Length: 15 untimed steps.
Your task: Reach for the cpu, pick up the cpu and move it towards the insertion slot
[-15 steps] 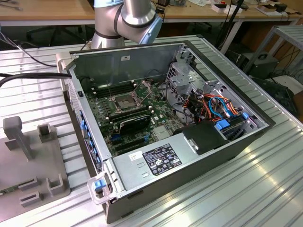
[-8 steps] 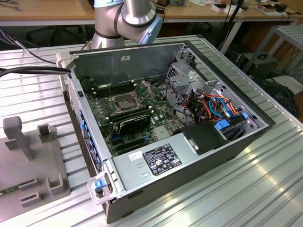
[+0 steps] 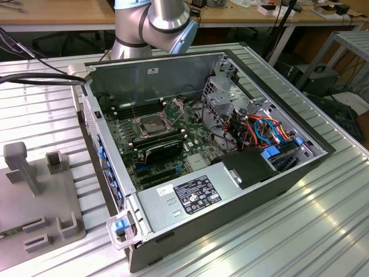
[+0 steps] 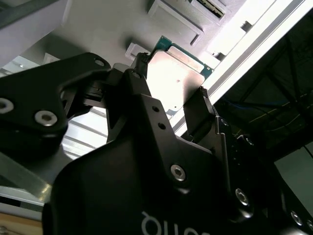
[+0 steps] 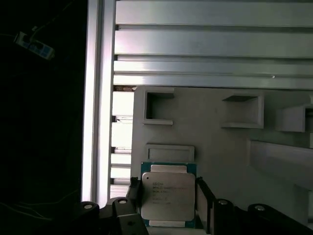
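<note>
The gripper (image 5: pixel 168 186) is closed to a chip's width on the cpu (image 5: pixel 167 198). In both wrist views its two black fingers (image 5: pixel 203 196) press against opposite edges of the chip (silvery face with a thin green border showing). Behind the cpu in the first wrist view lies a grey fixture (image 5: pixel 220 147) with shallow rectangular pockets, set on the ribbed aluminium table (image 5: pixel 210 44). Whether the chip is lifted clear of the fixture or still resting in it I cannot tell. In the exterior view the arm (image 3: pixel 155 23) stands at the upper middle of the frame, behind the open case (image 3: pixel 150 72). The slot (image 3: pixel 151 122) sits on the green board just left of the frame's centre, its metal frame around a dark middle, with the black card (image 3: pixel 164 151) just below it.
</note>
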### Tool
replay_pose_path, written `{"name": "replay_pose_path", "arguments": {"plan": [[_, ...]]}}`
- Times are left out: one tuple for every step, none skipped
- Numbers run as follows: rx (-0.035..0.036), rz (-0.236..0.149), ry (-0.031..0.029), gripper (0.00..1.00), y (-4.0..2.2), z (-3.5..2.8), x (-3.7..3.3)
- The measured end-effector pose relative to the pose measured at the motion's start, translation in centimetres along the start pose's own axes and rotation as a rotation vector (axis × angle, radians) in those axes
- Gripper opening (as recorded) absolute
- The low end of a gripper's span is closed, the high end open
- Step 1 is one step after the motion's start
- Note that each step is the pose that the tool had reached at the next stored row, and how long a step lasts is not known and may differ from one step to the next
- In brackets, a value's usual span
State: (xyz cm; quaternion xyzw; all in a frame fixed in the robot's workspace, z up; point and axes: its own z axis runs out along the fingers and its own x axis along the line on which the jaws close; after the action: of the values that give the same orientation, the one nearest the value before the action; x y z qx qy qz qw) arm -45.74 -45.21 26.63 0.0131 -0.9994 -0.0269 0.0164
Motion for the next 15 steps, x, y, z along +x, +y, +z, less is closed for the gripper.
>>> {"name": "replay_pose_path", "arguments": {"plan": [[0.0000, 0.000, 0.0003, 0.54, 0.01, -0.18, 0.01], [0.0000, 0.000, 0.0005, 0.54, 0.02, -0.33, 0.01], [0.0000, 0.000, 0.0012, 0.54, 0.03, -0.55, 0.02], [-0.0001, 0.000, 0.0016, 0.54, 0.04, -0.73, 0.02], [-0.0001, 0.000, 0.0023, 0.54, 0.06, -1.01, 0.03], [-0.0002, 0.000, 0.0031, 0.54, 0.06, -1.20, 0.04], [-0.0002, 0.000, 0.0040, 0.54, 0.08, -1.46, 0.05], [-0.0002, 0.000, 0.0045, 0.54, 0.09, -1.69, 0.05], [-0.0002, 0.000, 0.0052, 0.54, 0.11, -1.96, 0.06], [-0.0002, 0.000, 0.0056, 0.54, 0.12, -2.20, 0.07], [-0.0002, 0.000, 0.0061, 0.54, 0.13, -2.43, 0.08], [-0.0002, 0.000, 0.0064, 0.54, 0.14, -2.63, 0.08], [-0.0003, 0.000, 0.0065, 0.54, 0.15, -2.81, 0.09], [-0.0003, 0.000, 0.0065, 0.54, 0.15, -2.89, 0.09], [-0.0004, 0.000, 0.0064, 0.54, 0.16, -2.94, 0.10]]}}
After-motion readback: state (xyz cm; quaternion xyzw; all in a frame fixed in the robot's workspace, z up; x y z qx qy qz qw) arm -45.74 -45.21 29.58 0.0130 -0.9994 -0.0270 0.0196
